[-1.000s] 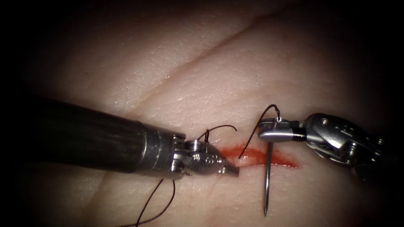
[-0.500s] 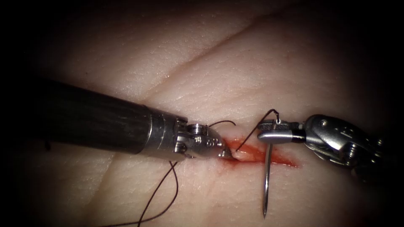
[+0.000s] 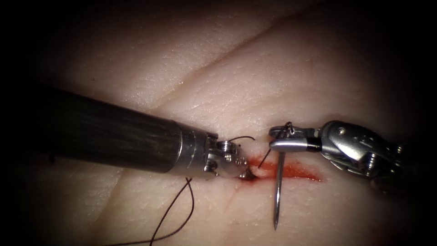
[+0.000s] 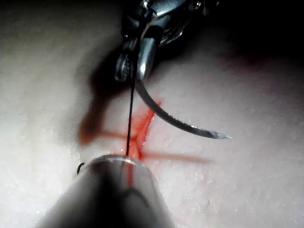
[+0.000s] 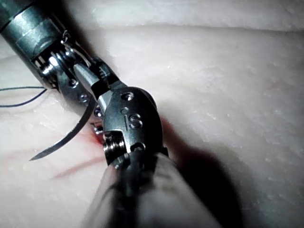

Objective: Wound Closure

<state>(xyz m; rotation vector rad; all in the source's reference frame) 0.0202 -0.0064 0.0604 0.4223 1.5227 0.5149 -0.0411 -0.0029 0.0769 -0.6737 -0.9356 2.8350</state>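
Curved needle [image 3: 277, 191] sits centre-right of the endoscope frame, free of the tissue [image 3: 218, 77]; gripped near its thread end, the rest of the curve hangs clear. From above its long axis reads almost vertical, crossing the cut [image 3: 291, 171], point toward the lower edge of the frame, below the cut. The left wrist view shows the true arc [image 4: 175, 121], sweeping away from the holder to a sharp tip. Right tool [image 3: 287, 141] comes in from the right, jaws clenched on the needle. Thread [image 3: 266, 159] runs from the needle's swaged end down into the left end of the cut. Left tool [image 3: 243, 171] has its tip pressed at that same end, amid the red fluid [image 3: 300, 172]; cannot tell what it holds, if anything. More thread loops out under its shaft toward the lower left [image 3: 175, 214]. Handling judgement: needle is stiff, thin, light and slick steel, apt to swivel in the jaws if gripped on the round; best taken on the body, back from the point, never on the tip. Thread is limp and snags easily. Tissue looks soft and yielding.
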